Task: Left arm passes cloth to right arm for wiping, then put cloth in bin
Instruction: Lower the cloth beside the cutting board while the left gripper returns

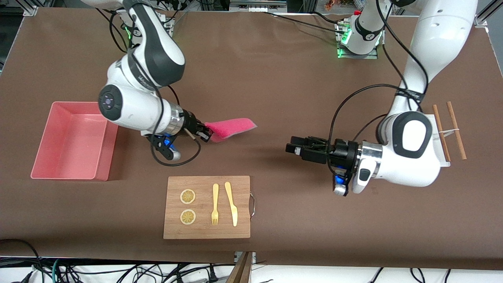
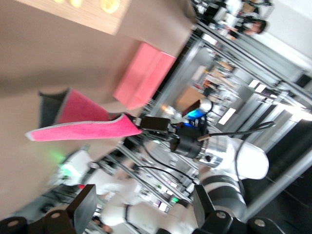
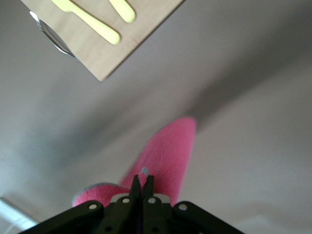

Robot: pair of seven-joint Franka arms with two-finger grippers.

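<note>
Cloth point(image 1: 232, 127): pinched at one end by the right gripper point(image 1: 207, 131), hanging in the air over bare table, nearer the bin's end.
Board point(image 1: 207, 207): wooden, nearest the camera, bearing fork point(image 1: 215, 204), knife point(image 1: 231, 203) and two lemon slices point(image 1: 188, 206).
Handling: likely light, soft and floppy; a firm edge pinch suits it.
Left gripper point(image 1: 291, 149): fingers parted, empty, over the mid-table.
Bin point(image 1: 41, 154): pink, empty, at the right arm's end.
Surface: brown table cover point(image 1: 275, 78), matte; cables and framing around it.

pink cloth point(image 1: 231, 127) held aloft over table, pink bin point(image 1: 59, 170) empty
</note>
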